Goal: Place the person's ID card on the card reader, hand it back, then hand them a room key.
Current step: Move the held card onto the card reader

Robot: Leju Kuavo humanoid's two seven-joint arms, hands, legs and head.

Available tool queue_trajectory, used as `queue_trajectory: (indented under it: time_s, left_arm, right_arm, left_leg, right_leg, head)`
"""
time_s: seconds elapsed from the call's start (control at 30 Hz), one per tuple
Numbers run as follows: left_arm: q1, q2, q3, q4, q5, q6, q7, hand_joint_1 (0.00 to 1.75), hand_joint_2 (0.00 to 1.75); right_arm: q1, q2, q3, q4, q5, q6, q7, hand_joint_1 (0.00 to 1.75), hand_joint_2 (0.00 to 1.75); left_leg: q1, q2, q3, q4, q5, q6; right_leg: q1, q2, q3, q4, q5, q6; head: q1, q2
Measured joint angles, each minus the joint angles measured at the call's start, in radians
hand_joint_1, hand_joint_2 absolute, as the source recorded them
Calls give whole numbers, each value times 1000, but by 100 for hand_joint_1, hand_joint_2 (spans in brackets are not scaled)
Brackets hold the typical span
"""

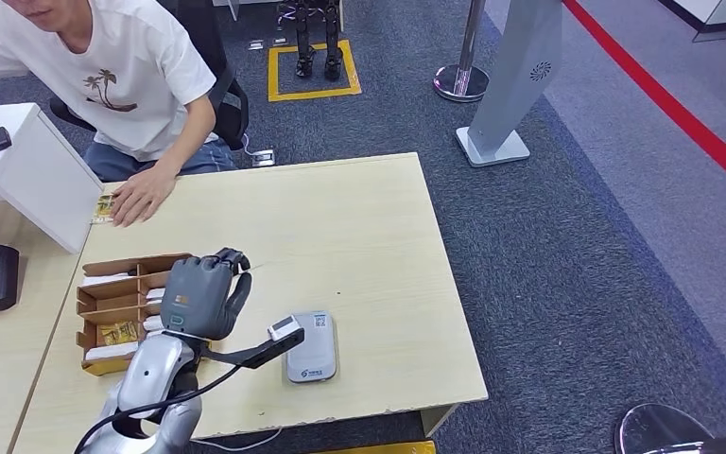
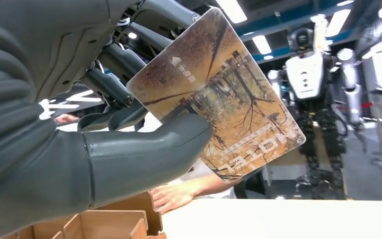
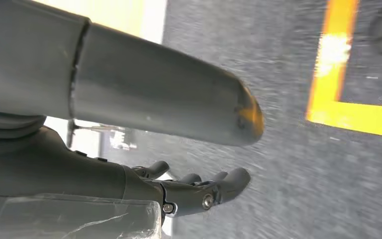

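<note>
The left hand (image 1: 203, 293) hangs above the tabletop (image 1: 359, 236), just over the right edge of the wooden organiser tray (image 1: 104, 312), with its fingers curled forward. In the left wrist view its thumb (image 2: 144, 154) presses a room key card (image 2: 219, 99), printed with an autumn scene and the word HOTEL, against the darker fingers behind it, so the card is pinched and lifted clear of the tray. The card reader (image 1: 311, 347) lies flat on the tabletop on the side of the tray away from the white partition, near the robot's edge, and nothing rests on it.

The step in hand looks like the last one: giving the key to the person (image 1: 123, 66) seated across from the tray, whose hand (image 1: 140, 196) rests palm-down on the tabletop beyond the tray's far end. To do it well, the arm should carry the card forward over the tray towards that resting hand, keep the pinch firm, and present a free edge of the card so the person can take it. The thumb should ease off only once the person has a hold.

The right hand (image 3: 199, 191) hangs low over the grey carpet, away from the tray; its fingers seem loosely apart with nothing in them, though the blurred wrist view makes this uncertain.
</note>
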Motion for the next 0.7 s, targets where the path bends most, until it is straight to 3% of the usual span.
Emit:
queue_trajectory:
  time_s: [0.37,0.7]
  left_arm:
    - [25,-35,-101,28,7,20,11,175,175]
    - [86,-48,-115,72,-42,73,70,175,175]
  right_arm:
    - [-16,-1,0,-7,-1,-13,-33,0,175]
    - [-17,-1,0,-7,-4,-23,-37,0,175]
  left_leg:
    - [0,0,0,0,0,0]
    - [0,0,0,0,0,0]
  right_leg:
    - [0,0,0,0,0,0]
    - [0,0,0,0,0,0]
  head:
    - [0,0]
    - [0,0]
